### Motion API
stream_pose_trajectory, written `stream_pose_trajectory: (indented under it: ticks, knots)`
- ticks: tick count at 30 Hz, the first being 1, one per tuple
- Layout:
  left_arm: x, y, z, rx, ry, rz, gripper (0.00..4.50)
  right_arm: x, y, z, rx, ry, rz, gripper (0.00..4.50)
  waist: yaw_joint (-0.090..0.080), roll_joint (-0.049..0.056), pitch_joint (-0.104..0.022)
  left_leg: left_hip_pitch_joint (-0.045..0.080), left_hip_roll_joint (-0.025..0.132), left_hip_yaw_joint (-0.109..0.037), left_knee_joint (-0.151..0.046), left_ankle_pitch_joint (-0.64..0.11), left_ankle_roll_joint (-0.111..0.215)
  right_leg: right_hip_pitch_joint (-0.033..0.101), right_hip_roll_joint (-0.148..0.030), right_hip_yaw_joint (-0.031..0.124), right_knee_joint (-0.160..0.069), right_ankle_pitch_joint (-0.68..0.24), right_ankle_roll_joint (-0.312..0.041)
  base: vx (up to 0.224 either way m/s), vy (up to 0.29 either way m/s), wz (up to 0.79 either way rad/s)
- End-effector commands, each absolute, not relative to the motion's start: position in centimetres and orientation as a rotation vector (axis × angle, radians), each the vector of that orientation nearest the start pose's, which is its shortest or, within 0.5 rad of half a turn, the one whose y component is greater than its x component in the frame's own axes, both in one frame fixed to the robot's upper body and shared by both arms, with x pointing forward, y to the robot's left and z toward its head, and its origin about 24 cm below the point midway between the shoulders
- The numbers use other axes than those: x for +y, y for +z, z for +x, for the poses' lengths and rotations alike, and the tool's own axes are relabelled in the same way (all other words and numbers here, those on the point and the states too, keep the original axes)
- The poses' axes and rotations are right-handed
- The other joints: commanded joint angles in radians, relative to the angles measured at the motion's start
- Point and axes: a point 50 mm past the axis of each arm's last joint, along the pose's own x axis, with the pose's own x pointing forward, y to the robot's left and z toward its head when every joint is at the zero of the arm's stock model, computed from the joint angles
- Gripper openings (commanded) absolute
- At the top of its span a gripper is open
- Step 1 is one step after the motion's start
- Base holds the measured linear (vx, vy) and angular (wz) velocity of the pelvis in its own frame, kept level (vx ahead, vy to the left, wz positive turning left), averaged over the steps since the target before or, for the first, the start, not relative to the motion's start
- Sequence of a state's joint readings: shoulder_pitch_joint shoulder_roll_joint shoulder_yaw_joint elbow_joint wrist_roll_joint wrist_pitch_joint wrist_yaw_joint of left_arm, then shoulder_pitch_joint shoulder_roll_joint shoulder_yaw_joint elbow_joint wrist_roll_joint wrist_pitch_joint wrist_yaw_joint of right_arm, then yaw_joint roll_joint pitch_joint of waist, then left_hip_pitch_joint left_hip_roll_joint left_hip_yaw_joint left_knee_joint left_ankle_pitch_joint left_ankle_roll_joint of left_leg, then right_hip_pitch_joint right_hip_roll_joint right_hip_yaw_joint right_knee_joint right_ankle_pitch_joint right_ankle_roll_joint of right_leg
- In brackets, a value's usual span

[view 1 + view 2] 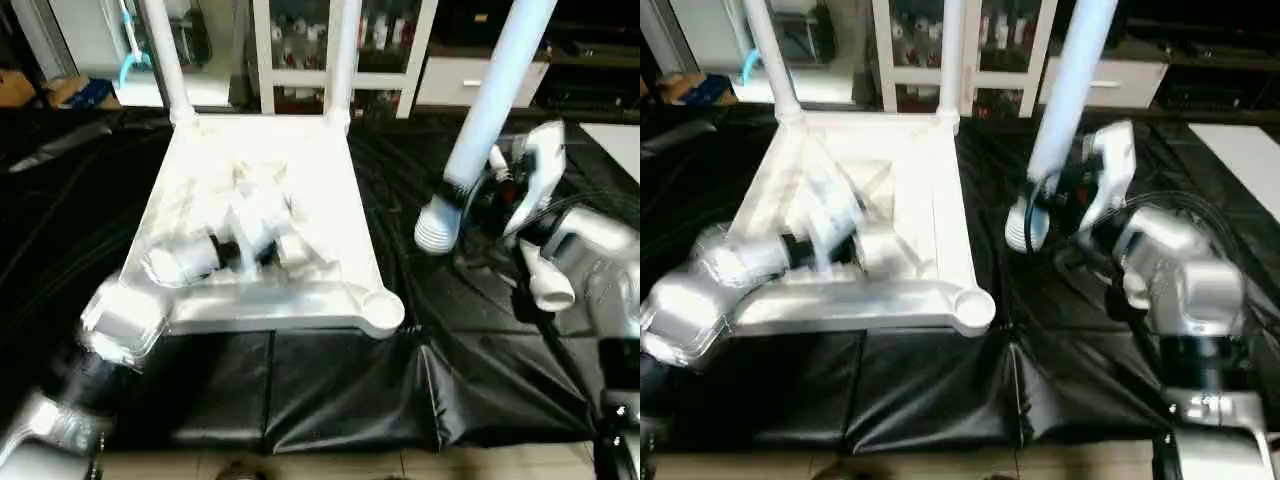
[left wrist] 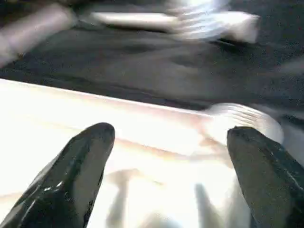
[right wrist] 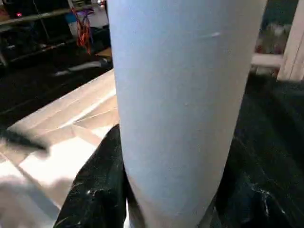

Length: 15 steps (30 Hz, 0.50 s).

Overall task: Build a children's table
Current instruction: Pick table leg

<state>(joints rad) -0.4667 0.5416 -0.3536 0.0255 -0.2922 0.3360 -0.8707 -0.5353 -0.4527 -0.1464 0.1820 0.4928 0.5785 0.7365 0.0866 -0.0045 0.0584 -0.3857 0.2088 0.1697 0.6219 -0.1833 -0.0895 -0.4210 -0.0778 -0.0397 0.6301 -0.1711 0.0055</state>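
Table top (image 1: 300, 190) lies upside down on black sheet (image 1: 330, 400), so sockets face up for legs

Two legs (image 1: 165, 60) already stand in far corners. Near corner socket (image 1: 380, 305) bare, waits for leg

Right gripper (image 3: 166, 190) squeezes third leg (image 1: 495, 110) near fat ribbed end, leg tilted up, fat end low, just off to side of top: ready to drop into socket

Left gripper (image 2: 166, 156) wide apart, holds nothing, hovers over top near edge, maybe to steady it
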Motion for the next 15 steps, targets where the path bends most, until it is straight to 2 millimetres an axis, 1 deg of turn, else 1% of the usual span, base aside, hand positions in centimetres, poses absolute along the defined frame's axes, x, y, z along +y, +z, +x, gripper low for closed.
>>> stream_pose_trajectory:
  ticks: [1, 2, 3, 4, 7, 8, 9, 10, 11, 12, 15]
  knots:
    - [11.7, 11.0, 28.5, 0.196, -1.276, 0.364, 4.21, -20.5, 15.0, 32.5, 0.087, 0.734, 0.190, 1.87, -0.007, 0.008, -0.081, 0.020, 0.005, 0.010, -0.075, -0.150, -0.015, 0.057, -0.033, 0.026, -0.059, -0.099, -0.220, 0.000, 0.000, 0.00]
    - [11.7, 10.4, 28.3, 0.207, -1.312, 0.409, 4.21, -20.1, 14.7, 32.0, 0.102, 0.771, 0.188, 1.87, -0.007, 0.005, -0.077, 0.023, 0.005, 0.011, -0.076, -0.182, -0.014, 0.055, -0.033, 0.027, -0.065, -0.138, -0.218, 0.000, 0.000, 0.00]
    - [11.8, 10.0, 28.2, 0.212, -1.324, 0.438, 4.21, -19.8, 14.6, 31.7, 0.111, 0.796, 0.184, 1.87, -0.006, 0.006, -0.074, 0.025, 0.006, 0.010, -0.078, -0.210, -0.012, 0.056, -0.034, 0.028, -0.071, -0.181, -0.202, 0.000, 0.000, 0.00]
    - [11.8, 9.7, 28.2, 0.209, -1.329, 0.457, 4.21, -19.7, 14.5, 31.5, 0.112, 0.811, 0.180, 1.87, -0.009, 0.005, -0.073, 0.022, 0.006, 0.007, -0.081, -0.219, -0.017, 0.058, -0.035, 0.028, -0.073, -0.212, -0.190, 0.000, 0.000, 0.00]
    - [12.0, 9.0, 28.8, 0.190, -1.306, 0.503, 4.21, -18.9, 14.2, 30.6, 0.115, 0.874, 0.168, 1.87, -0.013, 0.005, -0.073, 0.026, 0.006, 0.006, -0.082, -0.239, -0.027, 0.054, -0.036, 0.028, -0.078, -0.260, -0.170, 0.000, 0.000, 0.00]
    - [12.0, 8.9, 28.8, 0.189, -1.304, 0.508, 4.21, -18.9, 14.2, 30.5, 0.115, 0.879, 0.166, 1.87, -0.013, 0.003, -0.071, 0.024, 0.006, 0.007, -0.083, -0.245, -0.025, 0.053, -0.035, 0.029, -0.083, -0.276, -0.163, 0.000, 0.000, 0.00]
    - [12.0, 8.9, 28.8, 0.189, -1.304, 0.508, 4.21, -18.9, 14.2, 30.5, 0.115, 0.879, 0.166, 1.87, -0.014, 0.003, -0.071, 0.025, 0.007, 0.006, -0.082, -0.251, -0.027, 0.053, -0.036, 0.029, -0.082, -0.284, -0.159, 0.000, 0.000, 0.00]
    - [12.7, 8.2, 29.0, 0.219, -1.304, 0.552, 4.21, -18.6, 14.1, 29.8, 0.127, 0.925, 0.157, 1.87, -0.016, 0.004, -0.072, 0.023, 0.006, 0.004, -0.084, -0.251, -0.028, 0.055, -0.037, 0.029, -0.083, -0.295, -0.153, 0.000, 0.000, 0.00]
    - [12.9, 8.2, 29.0, 0.226, -1.308, 0.555, 4.21, -18.6, 14.1, 29.7, 0.130, 0.934, 0.157, 1.87, -0.018, 0.002, -0.070, 0.025, 0.006, 0.004, -0.085, -0.262, -0.027, 0.051, -0.036, 0.029, -0.085, -0.311, -0.147, 0.000, 0.000, 0.00]
    - [12.9, 8.2, 29.0, 0.226, -1.308, 0.555, 4.21, -18.6, 14.1, 29.7, 0.130, 0.934, 0.157, 1.87, -0.019, 0.003, -0.071, 0.025, 0.006, 0.004, -0.084, -0.264, -0.028, 0.051, -0.037, 0.030, -0.085, -0.315, -0.147, 0.000, 0.000, 0.00]
    - [13.4, 7.2, 29.1, 0.302, -1.344, 0.529, 4.21, -18.5, 13.9, 29.3, 0.139, 0.948, 0.166, 1.87, -0.025, 0.004, -0.071, 0.026, 0.006, 0.003, -0.085, -0.272, -0.028, 0.048, -0.038, 0.029, -0.085, -0.329, -0.155, 0.000, 0.000, 0.00]
